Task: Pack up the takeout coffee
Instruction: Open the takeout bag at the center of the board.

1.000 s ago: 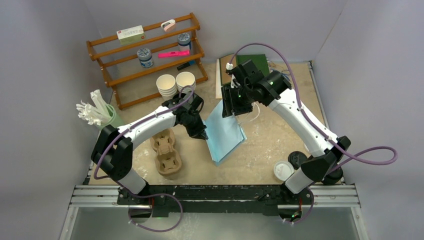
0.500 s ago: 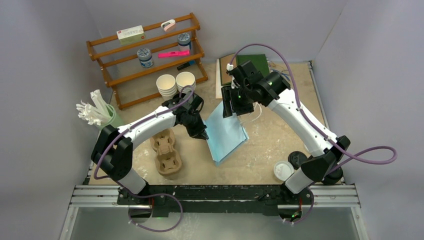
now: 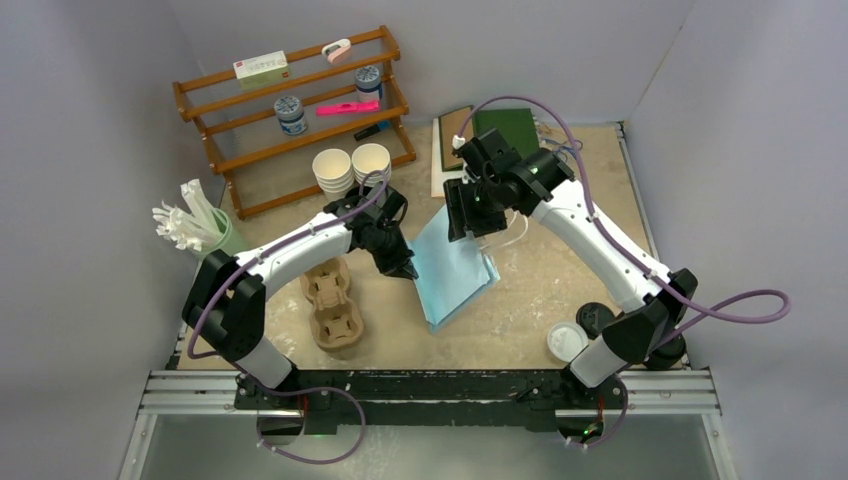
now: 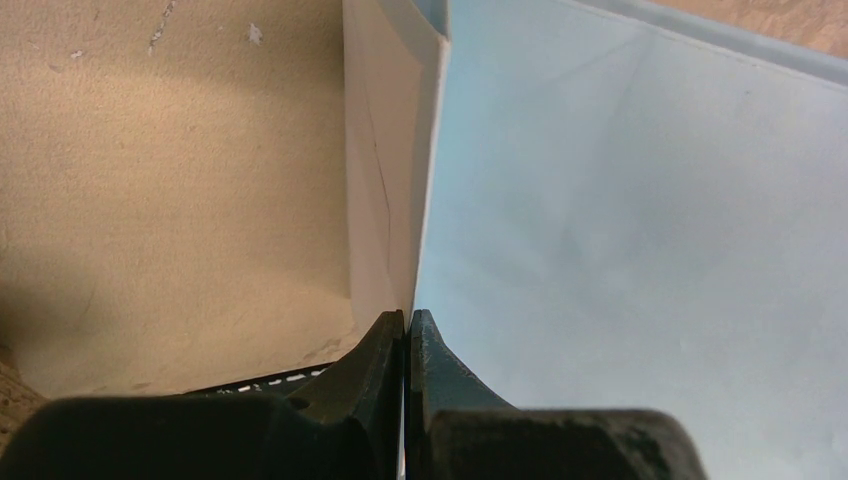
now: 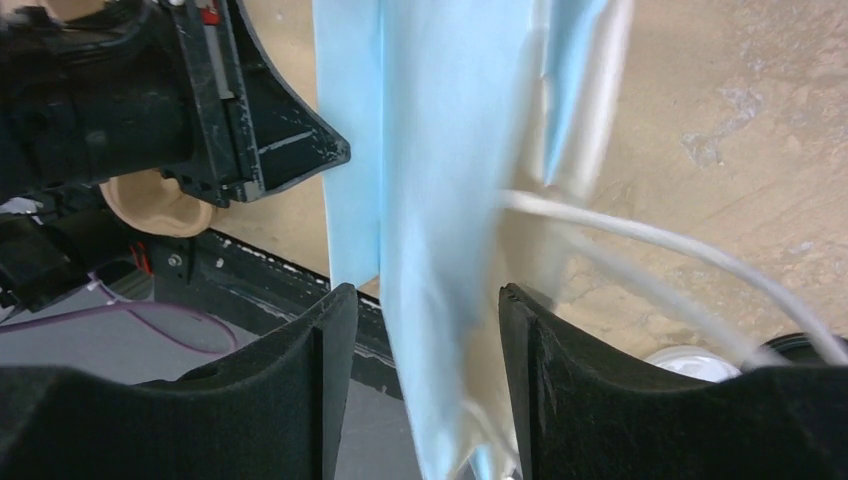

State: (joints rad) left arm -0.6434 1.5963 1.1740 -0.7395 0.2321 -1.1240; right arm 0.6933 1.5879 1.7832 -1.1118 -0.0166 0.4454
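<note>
Top external: white-lidded cup (image 3: 567, 341) well apart from right pincer (image 3: 468, 228).

Room light soft, from above, even; top view sharp, no glare. Left fingers (image 4: 370, 400) black, underexposed, edges soft from closeness. Table (image 4: 180, 200) left of them falls into shadow nearer them; pale blue bag (image 4: 640, 250) right of them bright, faint sheen. Right fingers (image 5: 290, 400) dark, detail lost. Bag between them smeared; white cord (image 5: 650, 240) beyond them blurred.
</note>
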